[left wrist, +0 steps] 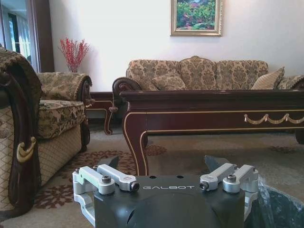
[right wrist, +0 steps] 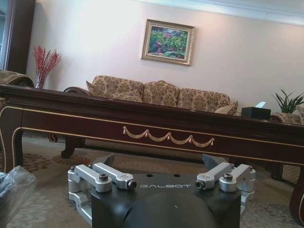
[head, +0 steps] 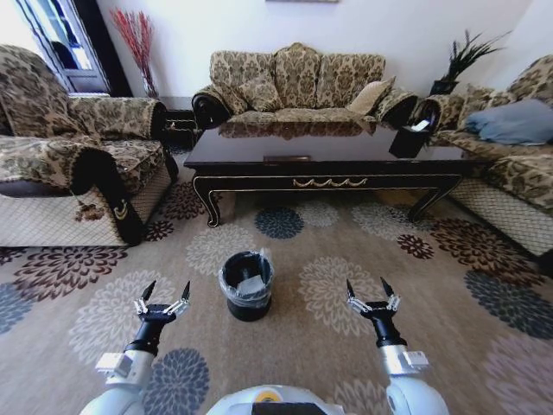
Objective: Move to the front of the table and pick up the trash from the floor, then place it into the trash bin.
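A flowered carpet (head: 346, 251) covers the floor, ringed by patterned sofas: one against the back wall (head: 298, 82), one along the carpet's left edge (head: 78, 164), one along its right edge (head: 510, 164). The table (head: 328, 160) stands across the far part of the carpet, its gold ornament on the front rail facing the robot; a black box-shaped holder (head: 409, 138) sits near the table's right end. The trash bin (head: 247, 285) stands on the carpet in front of the table, between the two arms and nearer the left one, with pale crumpled material inside its liner. No loose trash can be made out on the carpet. The left gripper (head: 162, 298) and right gripper (head: 371, 294) hover low over the carpet's near edge, both with fingers spread and empty. Each wrist housing reads "GALBOT".
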You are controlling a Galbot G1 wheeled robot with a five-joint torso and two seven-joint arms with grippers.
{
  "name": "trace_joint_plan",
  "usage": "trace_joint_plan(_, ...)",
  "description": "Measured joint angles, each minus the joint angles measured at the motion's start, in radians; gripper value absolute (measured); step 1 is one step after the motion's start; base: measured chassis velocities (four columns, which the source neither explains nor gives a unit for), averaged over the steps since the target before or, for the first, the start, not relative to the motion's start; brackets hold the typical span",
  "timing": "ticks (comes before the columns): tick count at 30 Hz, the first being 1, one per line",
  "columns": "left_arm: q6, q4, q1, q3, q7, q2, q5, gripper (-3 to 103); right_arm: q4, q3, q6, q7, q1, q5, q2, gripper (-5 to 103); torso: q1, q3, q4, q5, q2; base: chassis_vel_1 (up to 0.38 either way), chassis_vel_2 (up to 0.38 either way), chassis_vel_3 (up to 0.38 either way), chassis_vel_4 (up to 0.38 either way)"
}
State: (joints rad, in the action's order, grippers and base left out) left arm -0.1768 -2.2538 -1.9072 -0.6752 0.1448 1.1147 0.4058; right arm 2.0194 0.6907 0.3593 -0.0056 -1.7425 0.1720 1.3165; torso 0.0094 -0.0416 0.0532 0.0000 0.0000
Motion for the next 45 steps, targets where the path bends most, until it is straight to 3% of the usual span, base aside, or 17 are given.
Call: trace_joint_plan(45,0.0,0.0,0.0,0.0,0.0,0.0,0.0,100,0.0,0.0,0.0,0.001,0.0,0.0,0.0,100,0.0,0.0,0.0001,0.0,0.0,0.086,-0.089,-0.09,0.088)
